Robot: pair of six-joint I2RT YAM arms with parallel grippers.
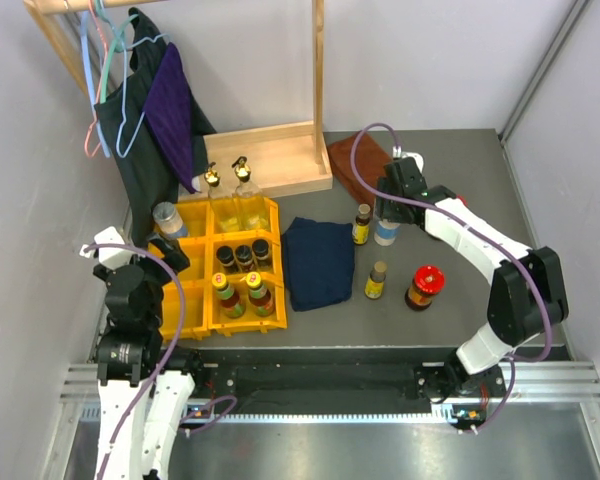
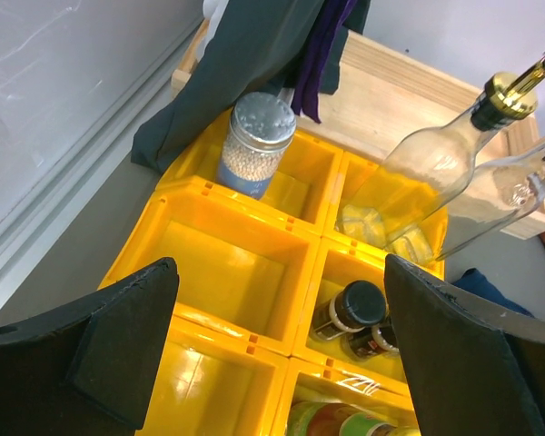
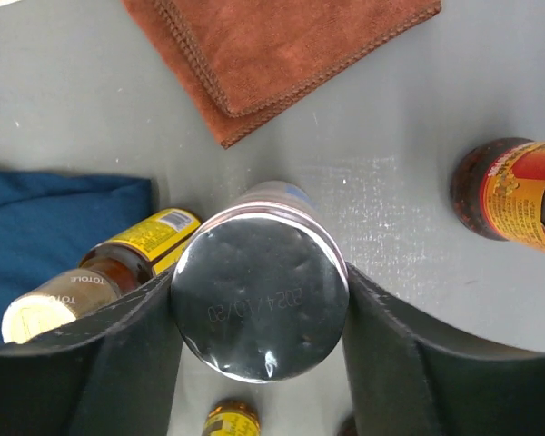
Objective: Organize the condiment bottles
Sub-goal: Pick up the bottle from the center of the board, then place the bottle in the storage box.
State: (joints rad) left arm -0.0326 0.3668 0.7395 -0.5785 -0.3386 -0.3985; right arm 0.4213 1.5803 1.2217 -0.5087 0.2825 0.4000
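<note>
round jar [image 3: 259, 309], smooth dented metal lid, stands upright, long axis vertical, just right of soft folded blue cloth [image 1: 318, 262]. right gripper [image 1: 387, 212] pinches its sides. left gripper [image 2: 282, 336] spread wide, left of cloth, over yellow plastic bins [image 2: 227, 263].

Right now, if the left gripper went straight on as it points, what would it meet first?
The left gripper would likely meet the hanging clothes beyond the yellow bin; depth is unclear.

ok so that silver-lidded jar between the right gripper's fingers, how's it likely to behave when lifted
The silver-lidded jar looks round and smooth-sided, so it may slip or twist in the right gripper, whose fingers seem pressed to its sides. It stands taller than wide, so a sideways jolt could tip it onto the yellow-labelled bottle beside it.
</note>
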